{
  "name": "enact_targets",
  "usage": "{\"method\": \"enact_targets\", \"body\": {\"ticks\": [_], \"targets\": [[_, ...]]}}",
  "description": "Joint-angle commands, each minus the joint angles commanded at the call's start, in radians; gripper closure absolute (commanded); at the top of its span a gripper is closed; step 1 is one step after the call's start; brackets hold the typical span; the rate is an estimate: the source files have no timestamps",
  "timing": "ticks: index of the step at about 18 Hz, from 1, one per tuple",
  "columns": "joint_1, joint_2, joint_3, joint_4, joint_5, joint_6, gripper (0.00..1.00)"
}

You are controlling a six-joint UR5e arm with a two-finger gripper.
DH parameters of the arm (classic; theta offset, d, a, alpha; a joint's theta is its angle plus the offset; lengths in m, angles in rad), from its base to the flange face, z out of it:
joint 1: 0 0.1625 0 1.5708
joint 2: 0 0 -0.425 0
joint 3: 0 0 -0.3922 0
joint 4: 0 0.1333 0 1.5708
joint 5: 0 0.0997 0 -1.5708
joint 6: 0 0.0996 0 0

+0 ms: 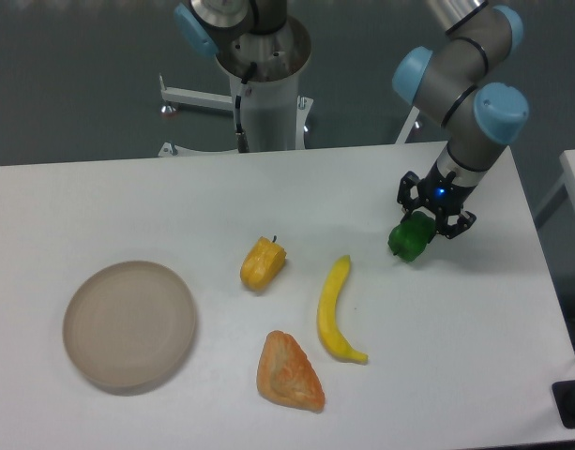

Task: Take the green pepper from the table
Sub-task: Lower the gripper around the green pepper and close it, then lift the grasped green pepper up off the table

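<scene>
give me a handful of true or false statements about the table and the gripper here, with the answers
1. The gripper is at the green pepper, with its fingers at the pepper's top. True.
2. The banana lies on the plate. False: it lies on the table, and nothing is on the plate.
3. The yellow pepper sits between the plate and the banana. True.
4. The green pepper is the item nearest the plate. False: it is the farthest, at the table's right side.
5. The orange pastry is at the front, below the yellow pepper. True.
</scene>
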Motion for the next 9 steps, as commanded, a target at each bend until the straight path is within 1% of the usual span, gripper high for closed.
{"method": "enact_targets", "body": {"ticks": [6,9], "targets": [[-0.063,-0.017,0.123,-0.002,0.008,0.0,0.71],[-0.101,-0.026,0.199,-0.008,0.02,-0.002,0.71]]}}
